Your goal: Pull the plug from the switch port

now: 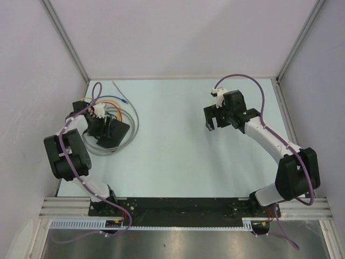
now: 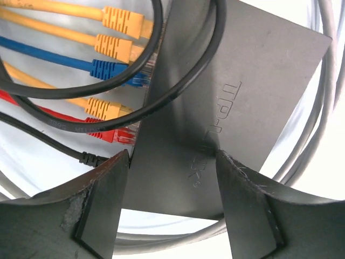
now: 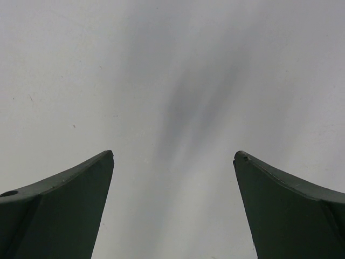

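The switch point(image 2: 242, 70) is a flat matte-black box with an embossed logo, at the table's left side point(image 1: 118, 134). Several network plugs sit in its ports along one edge: two yellow point(image 2: 123, 21), a blue one point(image 2: 110, 69), another yellow point(image 2: 102, 108) and a red one point(image 2: 116, 134). My left gripper point(image 2: 172, 162) is over the switch point(image 1: 105, 127), its two fingers still apart and closing, one by the box's port edge and the other over its top. My right gripper point(image 1: 211, 120) is open and empty above bare table point(image 3: 173, 156), far to the right of the switch.
A grey cable point(image 1: 133, 125) coils around the switch and passes under it point(image 2: 323, 108). A black cable point(image 2: 183, 86) loops over the switch top. White enclosure walls stand on three sides. A metal rail point(image 1: 178, 208) runs along the near edge.
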You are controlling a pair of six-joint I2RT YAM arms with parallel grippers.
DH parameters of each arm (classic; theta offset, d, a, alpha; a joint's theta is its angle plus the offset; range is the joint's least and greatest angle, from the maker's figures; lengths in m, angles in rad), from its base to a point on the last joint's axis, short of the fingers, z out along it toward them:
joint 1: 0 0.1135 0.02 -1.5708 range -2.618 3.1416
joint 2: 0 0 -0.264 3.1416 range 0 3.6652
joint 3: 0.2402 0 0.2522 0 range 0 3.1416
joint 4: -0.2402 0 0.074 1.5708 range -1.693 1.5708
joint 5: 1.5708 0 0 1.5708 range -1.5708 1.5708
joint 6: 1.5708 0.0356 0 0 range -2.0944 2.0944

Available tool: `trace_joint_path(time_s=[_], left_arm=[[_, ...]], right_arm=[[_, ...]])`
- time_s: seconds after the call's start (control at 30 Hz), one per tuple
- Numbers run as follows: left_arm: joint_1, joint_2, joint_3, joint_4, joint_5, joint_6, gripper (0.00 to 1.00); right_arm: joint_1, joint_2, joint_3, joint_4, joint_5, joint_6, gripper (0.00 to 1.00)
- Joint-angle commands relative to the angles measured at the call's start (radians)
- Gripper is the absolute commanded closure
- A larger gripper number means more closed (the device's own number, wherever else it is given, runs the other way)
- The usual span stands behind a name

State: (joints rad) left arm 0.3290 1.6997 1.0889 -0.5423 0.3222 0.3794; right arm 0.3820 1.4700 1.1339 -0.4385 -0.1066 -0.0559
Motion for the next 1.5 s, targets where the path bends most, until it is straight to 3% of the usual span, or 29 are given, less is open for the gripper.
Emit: trace_joint_path(time_s=[0.0,0.23,0.57,0.7,0.9,1.0,1.23,1.37,1.47], left_arm=[[-0.031,-0.025,-0.026,-0.033,0.089,0.029,0.30],[-0.117,-0.063,-0.081,-0.051,0.126,0.012,0.33],[-0.373,-0.103,-0.135,-0.053,0.150,-0.039,0.33],[-0.427,-0.112,-0.100,-0.068,0.172,-0.079,0.30],[-0.423,-0.189,0.107,-0.157,0.218,-0.085,0.24],[-0.377,-0.201,0.196,-0.142,0.196,-0.166,0.25],[-0.152,-0.144,0.210,-0.042,-0.063,-0.425,0.24],[-0.087,-0.059,0.218,-0.036,-0.101,-0.455,0.23],[-0.068,0.027,0.226,-0.047,-0.055,-0.458,0.23]], right_arm=[[-0.003,0.013,0.038,0.021,-0.008,-0.005,0.00],[-0.003,0.030,0.038,0.029,-0.010,-0.005,0.00],[-0.006,0.026,0.014,0.044,0.001,-0.013,0.00],[-0.009,0.018,0.006,0.050,-0.005,-0.013,0.00],[0.009,0.036,0.015,0.087,-0.100,-0.013,0.00],[0.047,0.078,0.056,0.098,-0.134,0.001,0.00],[0.133,0.330,0.295,0.129,-0.243,0.074,0.03],[0.169,0.471,0.467,0.100,-0.258,0.076,0.03],[0.184,0.579,0.582,0.075,-0.327,0.079,0.04]])
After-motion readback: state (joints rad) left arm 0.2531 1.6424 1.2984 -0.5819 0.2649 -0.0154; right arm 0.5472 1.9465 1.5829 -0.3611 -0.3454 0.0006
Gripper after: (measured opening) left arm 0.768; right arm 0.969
